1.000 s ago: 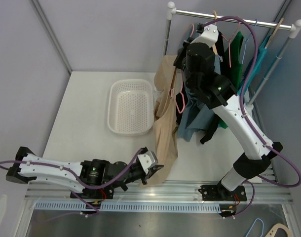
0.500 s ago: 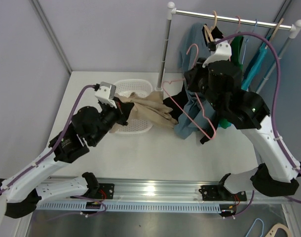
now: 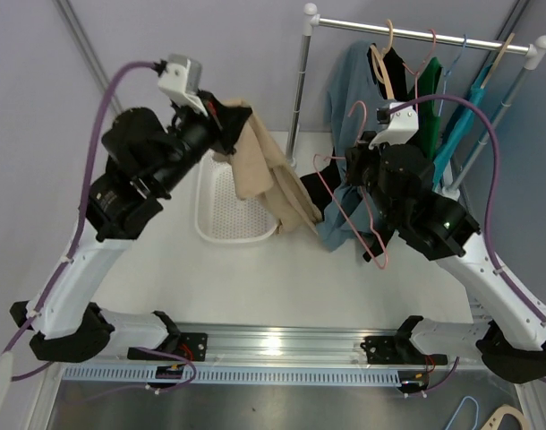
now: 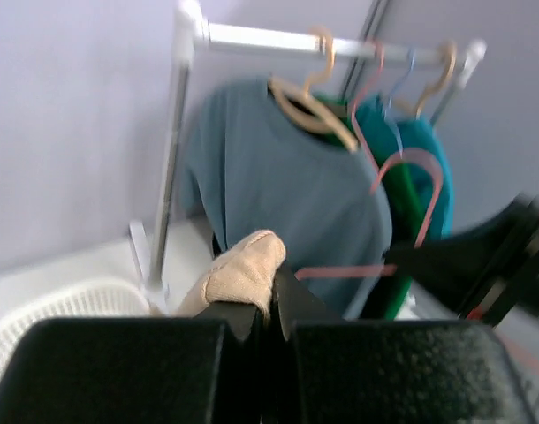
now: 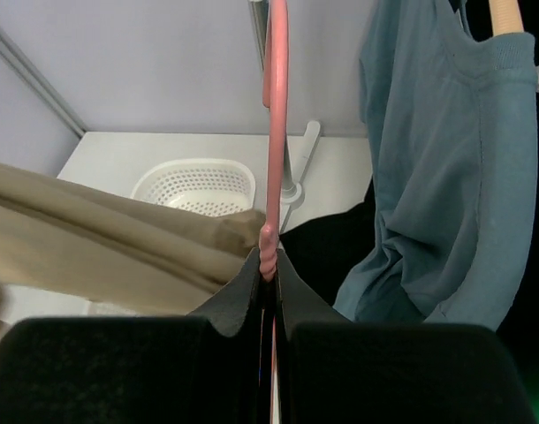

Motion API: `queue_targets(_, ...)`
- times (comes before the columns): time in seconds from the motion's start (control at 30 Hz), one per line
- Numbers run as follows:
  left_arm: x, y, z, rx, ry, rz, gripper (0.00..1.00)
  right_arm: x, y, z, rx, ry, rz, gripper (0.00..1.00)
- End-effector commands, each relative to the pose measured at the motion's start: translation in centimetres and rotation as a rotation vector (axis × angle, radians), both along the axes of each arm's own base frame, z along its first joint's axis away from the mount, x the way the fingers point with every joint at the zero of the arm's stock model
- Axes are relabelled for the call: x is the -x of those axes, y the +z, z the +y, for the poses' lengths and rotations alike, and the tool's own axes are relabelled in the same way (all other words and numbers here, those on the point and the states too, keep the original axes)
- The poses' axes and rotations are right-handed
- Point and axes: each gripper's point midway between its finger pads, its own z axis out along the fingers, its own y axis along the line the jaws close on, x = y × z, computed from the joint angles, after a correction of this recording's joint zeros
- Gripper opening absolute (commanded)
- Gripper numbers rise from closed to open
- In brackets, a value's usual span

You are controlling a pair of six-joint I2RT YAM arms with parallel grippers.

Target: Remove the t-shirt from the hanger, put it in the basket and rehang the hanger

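Note:
My left gripper (image 3: 226, 121) is shut on the tan t-shirt (image 3: 268, 179) and holds it high above the white basket (image 3: 221, 219); the cloth hangs down to the right, its lower end against the dark garments. In the left wrist view a tan fold (image 4: 243, 272) shows clamped between the jaws. My right gripper (image 3: 361, 159) is shut on the pink wire hanger (image 3: 367, 210), which hangs bare in front of the rack's clothes. In the right wrist view the pink hanger (image 5: 275, 132) rises from the closed jaws and the tan t-shirt (image 5: 110, 247) stretches off left.
A metal clothes rack (image 3: 416, 34) at the back right carries blue, green, teal and black garments (image 3: 349, 90) on several hangers. Its upright pole (image 3: 300, 90) stands just right of the basket. Grey walls enclose the table.
My left gripper has risen and moved back, lifting the tan t-shirt from basket level to high above it. My right gripper with the pink hanger has shifted slightly down and right.

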Motion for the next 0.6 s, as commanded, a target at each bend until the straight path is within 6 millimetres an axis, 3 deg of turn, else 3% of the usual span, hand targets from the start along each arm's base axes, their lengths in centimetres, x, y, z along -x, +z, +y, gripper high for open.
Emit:
queue_targets(0.0, -0.8, 6.0, 1.2, 0.048, -0.005, -0.132, 0.01, -1.6, 3.5, -0.5, -0.061, -0.044, -0.146, 0.0)
queue_targets(0.03, 0.3, 9.6, 2.3, 0.1, -0.009, -0.198, 0.01, -2.2, 3.8, -0.7, -0.063, -0.061, -0.162, 0.0)
queue_targets(0.1, -1.5, 9.5, 1.7, 0.07, -0.008, -0.187, 0.01, -3.1, 3.9, -0.6, -0.07, -0.071, -0.174, 0.0)
queue_targets(0.13, -0.5, 12.3, 2.7, 0.109, -0.005, -0.249, 0.01, -3.4, 4.2, -0.8, -0.07, -0.082, -0.182, 0.0)
queue_targets(0.23, -0.9, 14.7, 3.5, 0.131, 0.017, -0.34, 0.01, -4.3, 4.3, -0.6, -0.07, -0.093, -0.192, 0.0)
queue_targets(0.4, -3.1, 16.8, 4.2, 0.096, 0.045, -0.503, 0.01, -5.5, 4.0, -0.5, -0.072, -0.098, -0.19, 0.0)
queue_targets(0.43, -4.8, 16.1, 3.7, 0.075, 0.055, -0.491, 0.01, -5.6, 4.1, -0.3, -0.079, -0.086, -0.199, 0.0)
queue_targets(0.5, -5.8, 16.5, 4.7, 0.066, 0.087, -0.505, 0.01, -6.0, 3.9, -0.2, -0.066, -0.078, -0.207, 0.0)
queue_targets(0.57, -6.6, 16.1, 4.8, 0.075, 0.075, -0.496, 0.01, -6.2, 4.9, 0.3, -0.071, -0.055, -0.262, 0.0)
